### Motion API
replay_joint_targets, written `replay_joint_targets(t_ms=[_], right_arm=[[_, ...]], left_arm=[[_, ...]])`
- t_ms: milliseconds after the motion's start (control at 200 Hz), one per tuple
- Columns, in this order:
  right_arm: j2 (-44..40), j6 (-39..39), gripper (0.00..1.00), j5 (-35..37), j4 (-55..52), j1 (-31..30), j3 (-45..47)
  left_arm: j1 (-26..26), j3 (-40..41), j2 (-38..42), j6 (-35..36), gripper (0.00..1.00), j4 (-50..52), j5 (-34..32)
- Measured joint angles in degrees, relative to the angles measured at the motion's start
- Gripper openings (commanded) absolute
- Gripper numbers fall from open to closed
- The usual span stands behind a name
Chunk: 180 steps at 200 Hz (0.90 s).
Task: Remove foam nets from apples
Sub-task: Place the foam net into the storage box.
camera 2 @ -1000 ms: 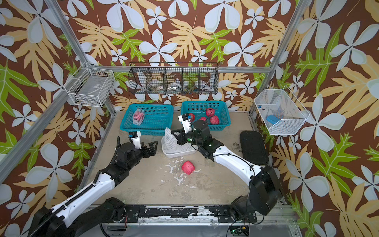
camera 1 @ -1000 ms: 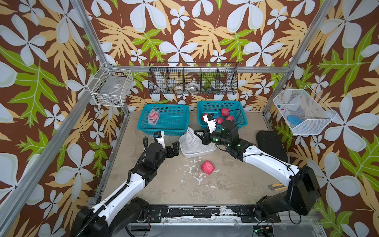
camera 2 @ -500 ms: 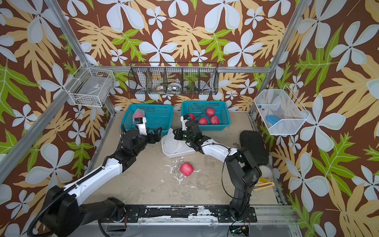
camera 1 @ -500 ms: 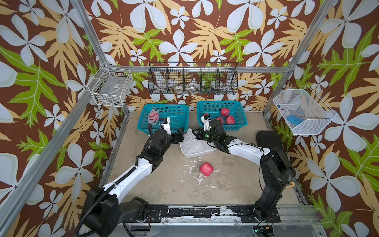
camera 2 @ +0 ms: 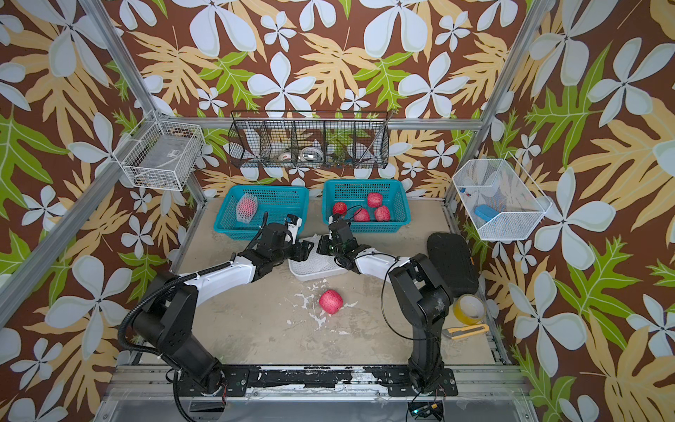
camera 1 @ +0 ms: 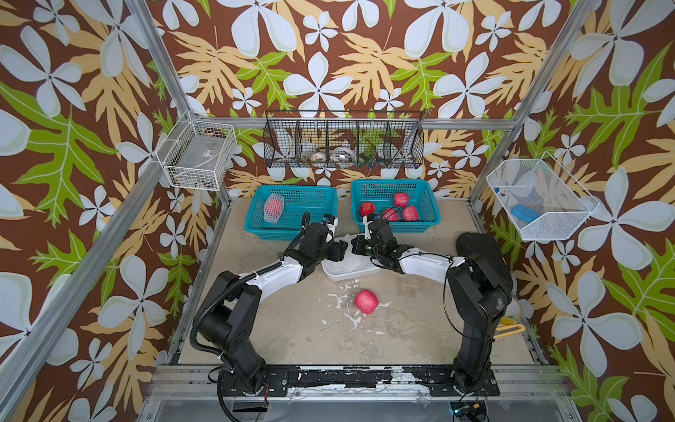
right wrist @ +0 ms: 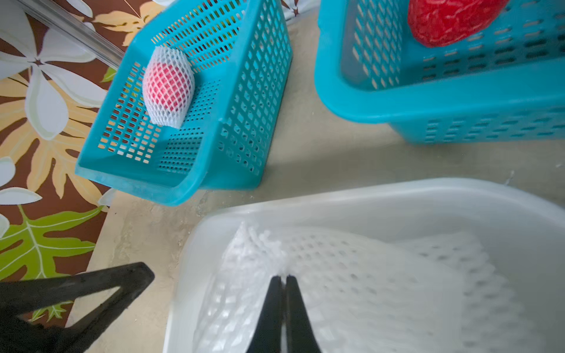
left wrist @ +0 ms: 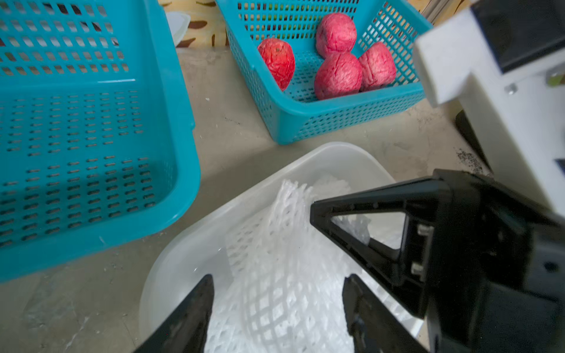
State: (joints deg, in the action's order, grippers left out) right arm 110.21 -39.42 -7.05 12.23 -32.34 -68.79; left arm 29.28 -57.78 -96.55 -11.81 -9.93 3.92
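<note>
1. Net (left wrist: 275,275) lies in tray (camera 1: 347,276), frame centre in both top views, long axis running between both jaws.
2. Wrist views differ: right shows netted apple (right wrist: 168,88); left, four bare apples (left wrist: 337,76).
3. Both arms reach forward, low; left jaws apart astride net, right jaws together, pinching its bunched end.

**Baskets, Racks and Clutter Around the Bench**

On the beige tabletop (camera 1: 292,329), one teal perforated plastic basket (camera 1: 310,199) sits at 11 o'clock and a second teal perforated basket (camera 1: 416,227) at 1. A white translucent plastic tray (camera 1: 347,276) lies near centre. A black wire rack (camera 1: 343,146) hangs at 12, a boxy white wire basket (camera 1: 197,157) at 10, and a slanted white wire basket (camera 1: 540,197) at 2. A black oval pad (camera 2: 453,263) lies at 3, with a yellow tape roll (camera 2: 469,308) and a yellow utility knife (camera 2: 467,330) at 4.
</note>
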Motion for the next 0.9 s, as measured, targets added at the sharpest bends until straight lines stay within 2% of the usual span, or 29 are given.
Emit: replay_joint_targets(t_ms=[275, 320, 380, 415, 470, 585, 771, 901], right_arm=[[1.9, -0.2, 0.02, 0.0, -1.9, 0.4, -1.2], [1.6, -0.2, 0.12, -0.1, -1.9, 0.4, -1.2], [0.8, 0.1, 0.34, -0.8, -2.0, 0.4, -1.2], [0.0, 0.6, 0.43, -1.4, -2.1, 0.4, -1.3], [-1.6, 1.2, 0.53, -2.3, -2.9, 0.4, -1.8], [-5.7, 3.0, 0.67, -3.5, -5.6, 0.4, -3.4], [-12.7, 7.2, 0.69, -3.5, -12.3, 0.4, -5.4], [-20.4, 10.1, 0.69, -4.8, -14.2, 0.5, -0.6]], left_arm=[[0.3, -4.2, -8.0, 1.9, 0.69, 1.0, 1.0], [0.4, -4.5, -9.0, 2.1, 0.69, 1.6, 1.0], [0.5, -4.9, -10.1, 2.9, 0.69, 2.0, 0.8], [0.6, -5.0, -10.5, 3.2, 0.69, 2.1, 0.6], [0.6, -5.1, -11.0, 3.6, 0.7, 2.1, 0.3], [0.7, -4.9, -11.6, 4.0, 0.7, 2.2, -0.5], [0.7, -5.0, -12.8, 4.0, 0.7, 2.4, -0.8], [0.7, -5.7, -13.8, 4.1, 0.7, 2.4, -0.7]])
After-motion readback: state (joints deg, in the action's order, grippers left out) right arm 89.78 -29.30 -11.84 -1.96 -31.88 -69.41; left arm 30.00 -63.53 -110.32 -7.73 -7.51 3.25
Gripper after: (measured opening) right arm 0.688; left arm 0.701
